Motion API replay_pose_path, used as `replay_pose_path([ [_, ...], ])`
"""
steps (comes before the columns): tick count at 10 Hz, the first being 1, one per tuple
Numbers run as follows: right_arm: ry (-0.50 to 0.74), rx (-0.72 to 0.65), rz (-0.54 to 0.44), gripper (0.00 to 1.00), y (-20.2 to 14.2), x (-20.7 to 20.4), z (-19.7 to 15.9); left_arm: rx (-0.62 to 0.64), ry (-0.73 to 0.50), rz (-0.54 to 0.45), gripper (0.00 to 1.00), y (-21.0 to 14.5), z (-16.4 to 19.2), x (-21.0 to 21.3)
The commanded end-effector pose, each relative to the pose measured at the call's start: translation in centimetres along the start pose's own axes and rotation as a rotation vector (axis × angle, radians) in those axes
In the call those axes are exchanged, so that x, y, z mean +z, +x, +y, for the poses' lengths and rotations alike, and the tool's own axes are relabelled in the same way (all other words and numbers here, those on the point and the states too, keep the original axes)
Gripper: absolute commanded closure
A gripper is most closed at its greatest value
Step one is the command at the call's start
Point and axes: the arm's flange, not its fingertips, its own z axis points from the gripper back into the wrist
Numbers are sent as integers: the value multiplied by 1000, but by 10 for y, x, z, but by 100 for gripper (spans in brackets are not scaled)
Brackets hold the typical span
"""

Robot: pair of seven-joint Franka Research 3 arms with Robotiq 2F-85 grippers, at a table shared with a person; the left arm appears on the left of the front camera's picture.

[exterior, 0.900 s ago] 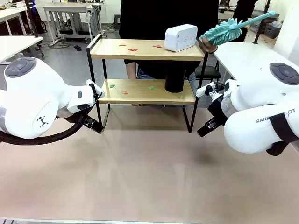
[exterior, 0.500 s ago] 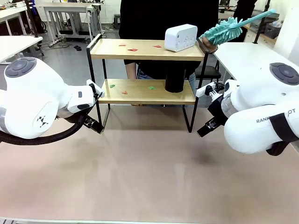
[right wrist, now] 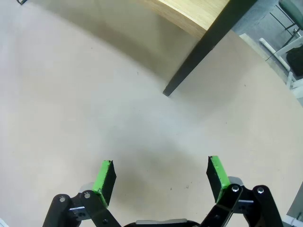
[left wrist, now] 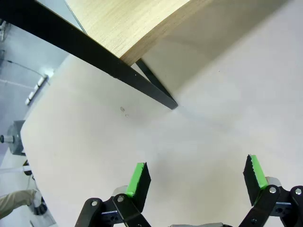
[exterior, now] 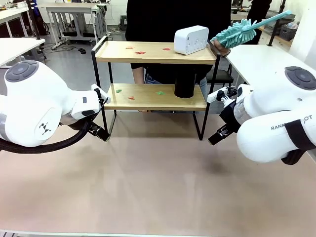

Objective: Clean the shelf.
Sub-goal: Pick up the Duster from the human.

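Tabletop point(exterior: 158, 187) underlies left gripper point(left wrist: 196, 168) and right gripper point(right wrist: 161, 165), both agape; front view shows scraps point(exterior: 140, 52).

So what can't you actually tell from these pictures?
Front view: the red and green scraps on the shelf are too small to identify.
Front view: the top of the black cylinder blends into the person's dark clothes.
Both wrist views: the picture edge cuts off the shelf beyond one corner.
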Motion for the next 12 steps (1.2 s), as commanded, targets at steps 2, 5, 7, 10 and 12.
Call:
replay_pose_path([
  [2, 0, -1, -1, 0, 0, 0, 0, 0, 0, 0, 0, 0, 0, 0],
  [5, 180, -116, 272, 0, -19, 51, -16, -224, -303, 213, 0, -31, 19, 52],
  [7, 268, -413, 135, 0, -47, 120, -47, -204, -496, 140, 0, -53, 46, 95],
  [10, 622, -757, -196, 0, -129, 208, -118, 245, -783, -432, 0, -126, 173, 176],
  [12, 774, -927, -376, 0, -190, 232, -171, 501, -832, -741, 0, -195, 231, 203],
])
